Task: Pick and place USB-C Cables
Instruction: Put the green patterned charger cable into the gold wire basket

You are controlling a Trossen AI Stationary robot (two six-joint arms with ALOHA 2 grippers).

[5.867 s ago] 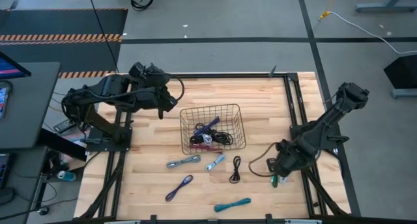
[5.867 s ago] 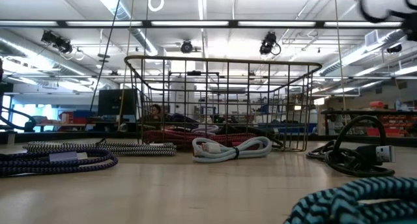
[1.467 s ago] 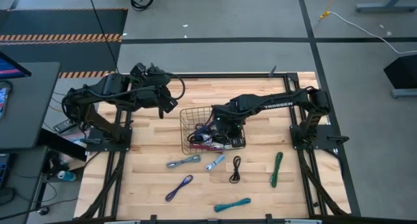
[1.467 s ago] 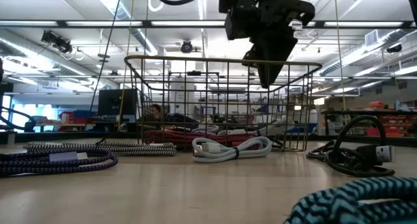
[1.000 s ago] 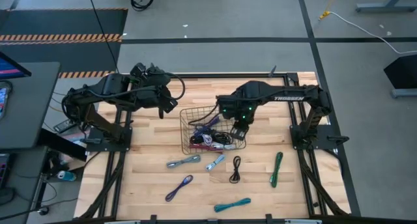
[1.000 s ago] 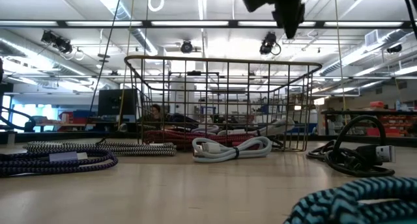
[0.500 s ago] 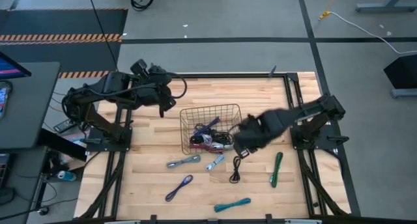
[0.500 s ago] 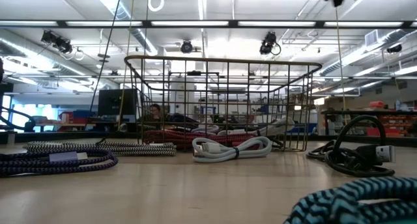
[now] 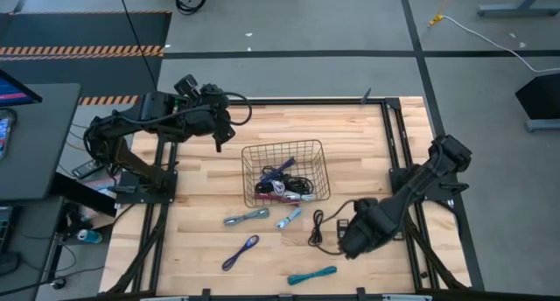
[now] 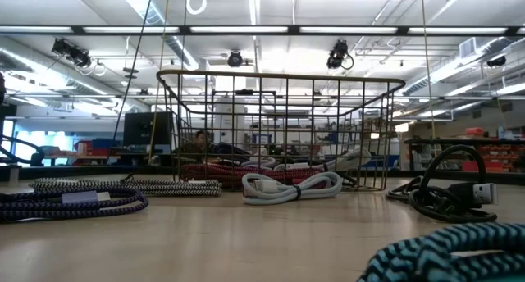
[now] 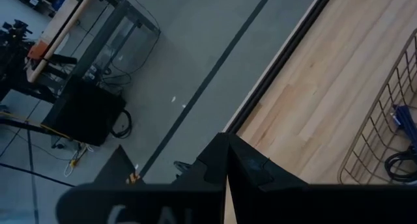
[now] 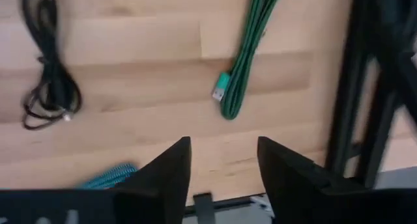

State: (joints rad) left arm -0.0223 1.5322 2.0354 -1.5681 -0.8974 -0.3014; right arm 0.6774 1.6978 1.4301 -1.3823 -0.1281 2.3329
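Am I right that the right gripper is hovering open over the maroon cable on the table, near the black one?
Not quite: the right wrist view shows the open right gripper hovering over a green cable, not a maroon one. The black cable does lie nearby on the table.

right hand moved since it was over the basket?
Yes. The right hand has left the wire basket and now sits toward the table's near edge, over the green cable.

A wire mesh basket (image 9: 285, 147) stands mid-way on the wooden table (image 9: 201, 205).
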